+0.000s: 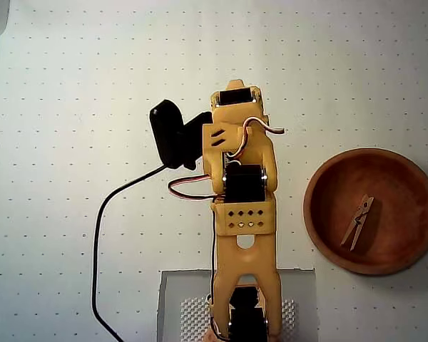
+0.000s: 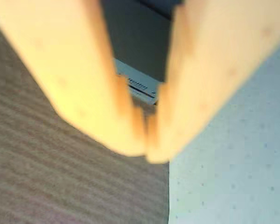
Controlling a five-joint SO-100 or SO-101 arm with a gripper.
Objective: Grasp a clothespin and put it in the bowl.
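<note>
The reddish-brown wooden bowl (image 1: 328,214) rests on the white dotted table at the right of the overhead view. A light-wood clothespin (image 1: 358,222) lies inside it, slanted, a little left of the bowl's middle. The yellow arm (image 1: 244,206) is reaching forward past its base at the centre, well left of the bowl. Its fingers are just visible at the arm's top end in that view. The wrist view shows my gripper (image 2: 147,148) close up: two yellow fingers (image 2: 84,79) with tips touching and nothing between them. Neither bowl nor clothespin appears in the wrist view.
A black cable (image 1: 96,249) loops over the table left of the arm, running from the black wrist camera (image 1: 167,132). The arm's grey base plate (image 1: 178,299) sits at the bottom edge. The wrist view shows the table's edge (image 2: 170,186), brown floor to its left.
</note>
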